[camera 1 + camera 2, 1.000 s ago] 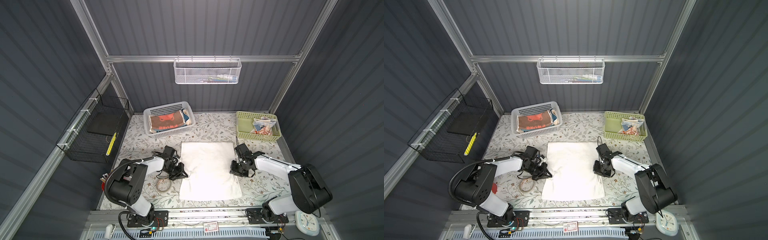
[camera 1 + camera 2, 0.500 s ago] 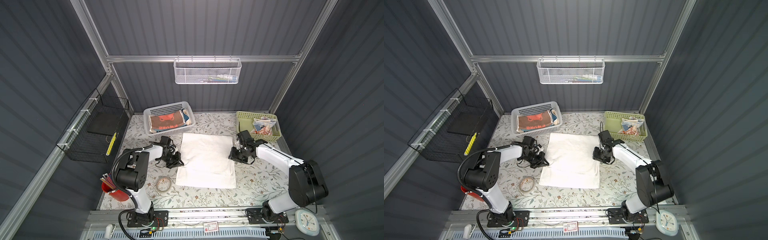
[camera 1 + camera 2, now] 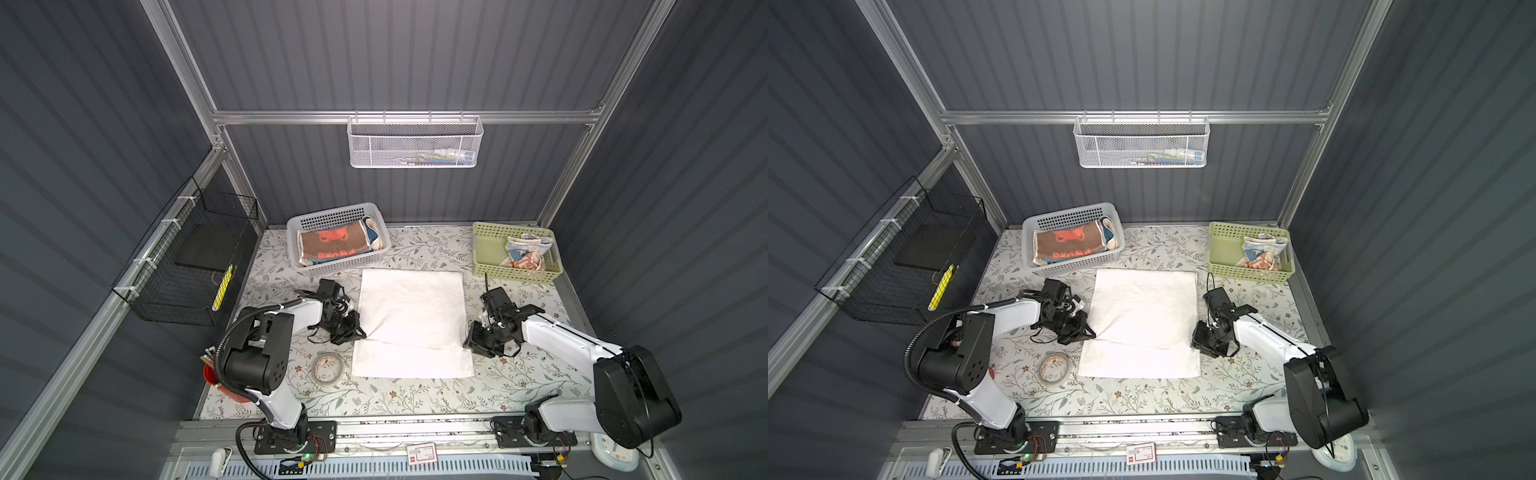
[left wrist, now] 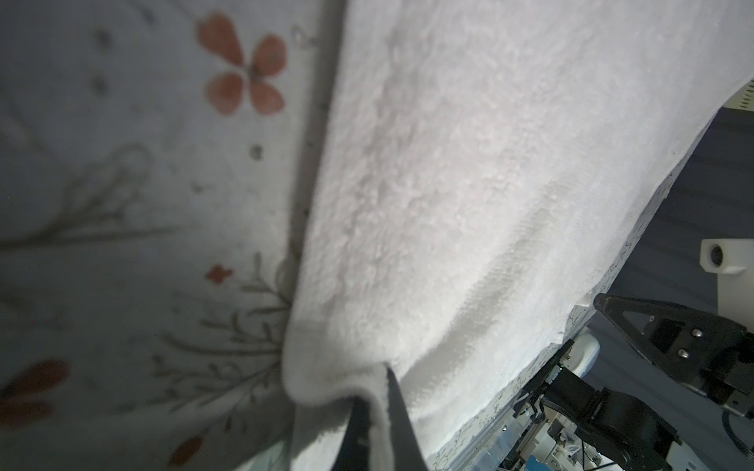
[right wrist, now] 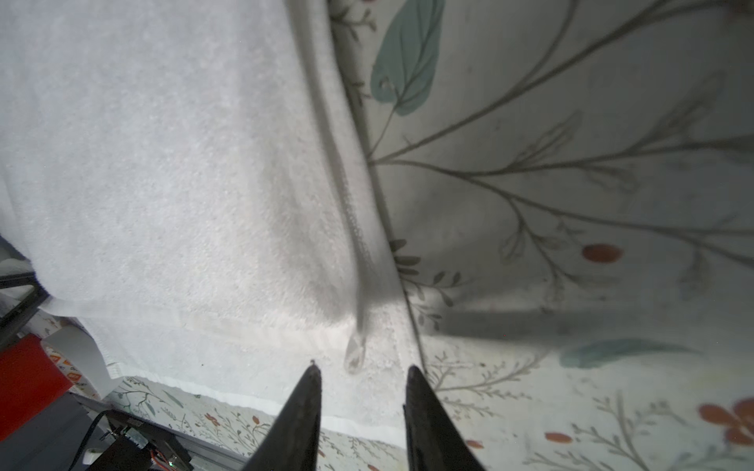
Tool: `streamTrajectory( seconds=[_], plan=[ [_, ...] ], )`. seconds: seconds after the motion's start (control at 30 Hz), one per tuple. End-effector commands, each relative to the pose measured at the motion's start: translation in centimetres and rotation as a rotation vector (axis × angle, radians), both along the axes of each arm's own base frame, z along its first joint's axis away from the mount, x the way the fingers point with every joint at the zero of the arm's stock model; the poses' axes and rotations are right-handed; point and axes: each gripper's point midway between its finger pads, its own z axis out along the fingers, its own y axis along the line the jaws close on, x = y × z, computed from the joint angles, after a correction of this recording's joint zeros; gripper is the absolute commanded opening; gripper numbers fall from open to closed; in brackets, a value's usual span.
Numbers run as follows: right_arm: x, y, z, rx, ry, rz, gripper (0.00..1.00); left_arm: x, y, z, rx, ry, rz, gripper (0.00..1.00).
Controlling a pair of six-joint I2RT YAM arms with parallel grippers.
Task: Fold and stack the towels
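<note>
A plain white towel [image 3: 411, 316] [image 3: 1142, 316] lies on the flowered table, its upper layer folded forward and ending short of the near edge. My left gripper [image 3: 358, 331] [image 3: 1088, 331] is shut on its left edge; the left wrist view shows white towel [image 4: 449, 183] pinched between the fingers of the left gripper [image 4: 377, 391]. My right gripper [image 3: 468, 343] [image 5: 363, 371] stands open at the right edge of the towel [image 5: 163, 163], with nothing in it. An orange-brown towel [image 3: 330, 245] and a blue one [image 3: 372, 230] lie in the white basket [image 3: 336, 209]. A lettered towel [image 3: 525, 253] sits crumpled in the green basket [image 3: 488, 249].
A tape roll [image 3: 328, 365] lies just left of the towel's near corner. A red cup [image 3: 212, 374] stands at the table's left edge behind the left arm. A black wire basket [image 3: 187, 257] hangs on the left wall and a white mesh basket [image 3: 415, 141] on the back wall.
The white towel has shifted toward the back. Both grippers went back with it, then came forward again to the fold's edge. The right gripper's fingers have parted a little and let go.
</note>
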Motion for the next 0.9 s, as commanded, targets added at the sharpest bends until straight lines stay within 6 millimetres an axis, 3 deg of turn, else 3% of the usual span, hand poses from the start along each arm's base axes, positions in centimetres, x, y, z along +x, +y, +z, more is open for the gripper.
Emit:
streamTrajectory(
  seconds=[0.0,0.27,0.4,0.5,0.73,0.87],
  plan=[
    [0.5,0.6,-0.2,0.014,0.006,0.004,0.33,-1.7,0.1,-0.7,0.025,0.054,0.000,0.00],
    [-0.2,1.0,-1.3,0.025,0.047,0.029,0.28,-1.7,0.0,-0.3,0.027,0.043,0.004,0.00],
    [0.9,0.7,-0.4,-0.003,0.003,0.041,0.12,-1.4,0.1,0.6,0.033,0.027,-0.010,0.00],
    [1.9,0.4,1.1,-0.024,-0.046,0.046,0.00,-0.8,0.1,1.8,0.040,-0.005,-0.019,0.00],
    [3.0,-1.0,7.6,-0.090,-0.196,0.071,0.00,1.1,1.0,6.4,0.109,-0.124,-0.004,0.00],
    [1.8,-2.2,10.3,-0.122,-0.223,0.090,0.00,-0.4,1.3,8.5,0.169,-0.165,-0.010,0.00]
  ],
)
